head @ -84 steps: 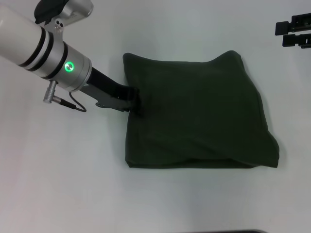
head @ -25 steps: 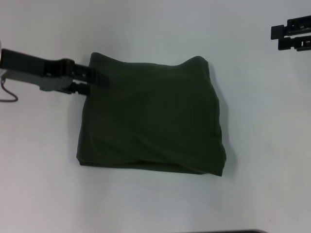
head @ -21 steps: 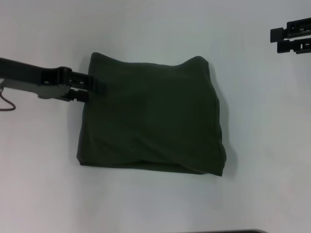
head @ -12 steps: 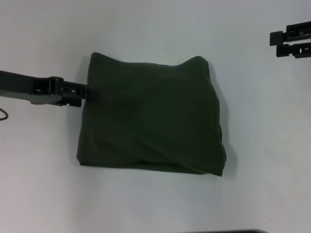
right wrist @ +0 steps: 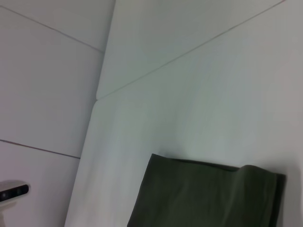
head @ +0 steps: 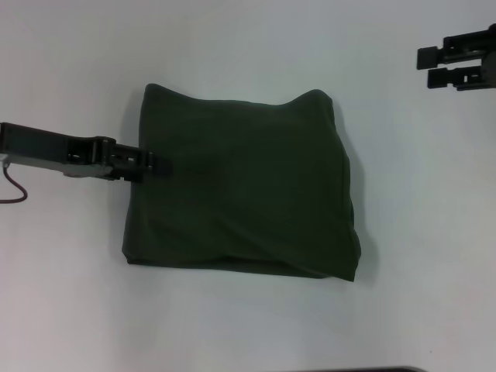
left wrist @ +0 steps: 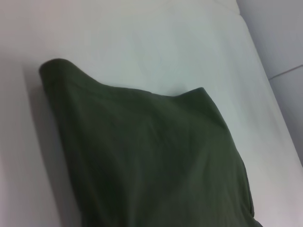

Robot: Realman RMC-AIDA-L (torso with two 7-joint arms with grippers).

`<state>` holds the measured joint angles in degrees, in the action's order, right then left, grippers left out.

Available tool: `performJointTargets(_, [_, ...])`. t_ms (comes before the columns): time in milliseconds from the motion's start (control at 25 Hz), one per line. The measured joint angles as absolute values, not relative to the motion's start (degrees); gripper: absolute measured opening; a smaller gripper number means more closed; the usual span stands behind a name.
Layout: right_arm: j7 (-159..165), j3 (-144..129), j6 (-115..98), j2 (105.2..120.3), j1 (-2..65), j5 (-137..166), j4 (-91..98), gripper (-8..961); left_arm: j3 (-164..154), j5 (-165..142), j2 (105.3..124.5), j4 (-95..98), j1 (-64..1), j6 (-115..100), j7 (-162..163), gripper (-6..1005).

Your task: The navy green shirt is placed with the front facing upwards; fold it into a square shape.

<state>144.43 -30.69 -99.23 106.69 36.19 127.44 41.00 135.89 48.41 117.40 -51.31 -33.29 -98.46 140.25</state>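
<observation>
Lying near the middle of the white table (head: 70,294), the dark olive-green cotton shirt (head: 244,190) is already a compact, roughly square bundle with plain fabric up, though its far edge dips and its right near corner bulges. The left gripper (head: 155,164) reaches in low from the left, its dark fingers (head: 147,158) open over the bundle's left edge; they pinch no cloth. The right gripper (head: 425,67) hangs well apart at the far right, fingers slightly parted and empty, so folding looks nearly done, with only tidying left.
</observation>
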Motion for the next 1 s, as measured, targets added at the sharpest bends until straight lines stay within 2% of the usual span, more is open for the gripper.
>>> performJointTargets(360, [144.5, -30.7, -97.8, 106.88, 37.3, 127.4, 39.5, 596, 135.4, 48.5, 119.24, -49.6, -36.0, -97.5, 138.9, 750])
performJointTargets(520, [144.5, -31.0, -97.6, 107.46, 38.1, 127.4, 38.5, 597, 135.4, 47.4, 119.88, -49.3, -37.5, -95.6, 139.5, 750])
performJointTargets(600, [144.7, -31.3, -97.8, 107.66, 38.9, 127.6, 36.5, 597, 135.4, 47.3, 119.53, -49.3, -37.6, -94.5, 140.5, 750])
performJointTargets(760, [145.1, -33.0, -99.2, 108.10, 40.8, 127.6, 32.2, 598, 136.4, 47.3, 117.58, -49.5, -37.0, -93.3, 141.8, 750])
performJointTargets(840, [145.2, -34.7, -99.4, 108.50, 41.7, 127.6, 30.3, 598, 137.6, 47.3, 116.41, -49.4, -36.3, -92.6, 142.1, 750])
performJointTargets(1000, [145.2, -37.0, -100.2, 109.82, 43.2, 127.6, 28.3, 597, 140.5, 47.4, 115.24, -49.5, -35.0, -91.9, 142.1, 750])
